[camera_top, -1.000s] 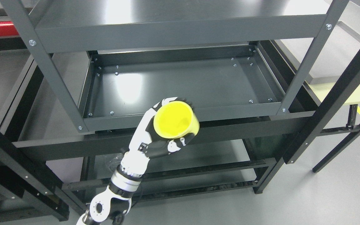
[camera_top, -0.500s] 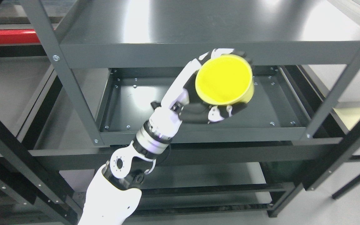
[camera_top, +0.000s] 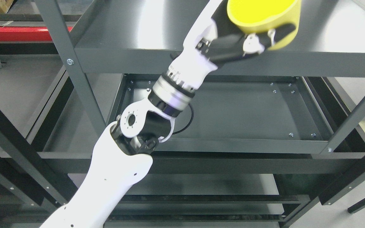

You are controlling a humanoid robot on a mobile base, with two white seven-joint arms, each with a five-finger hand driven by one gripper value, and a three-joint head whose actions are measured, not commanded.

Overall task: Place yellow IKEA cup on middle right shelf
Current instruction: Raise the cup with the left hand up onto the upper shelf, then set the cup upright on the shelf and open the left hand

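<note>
One robot arm (camera_top: 131, 148), white with black joints, rising from the lower left edge diagonally toward the top right. One left hand (camera_top: 242, 41) at the top, fingers curled around one yellow cup (camera_top: 266, 19), black and white fingertips (camera_top: 280, 31) wrapped across the cup's lower wall. Cup tilted, open mouth facing the camera, upper part cut off by the top edge. Cup held in the air in front of the glossy upper shelf (camera_top: 138, 28) of one dark grey metal shelving unit (camera_top: 81, 85), over that shelf's right half; not visibly resting on it. Below, one tray-like middle shelf (camera_top: 249, 110) with a raised rim and small bolts along its edges, the wrist and forearm crossing over its left part. One black cable loop (camera_top: 185, 122) hanging beside the wrist joint. Lower down, further shelves (camera_top: 214, 183), partly hidden by frame bars. Two upright posts of the unit in clear sight, one at the left, one at the right. One red bar (camera_top: 11, 33) at the far upper left, behind the unit. Grey floor (camera_top: 353, 218) at the lower right corner.
</note>
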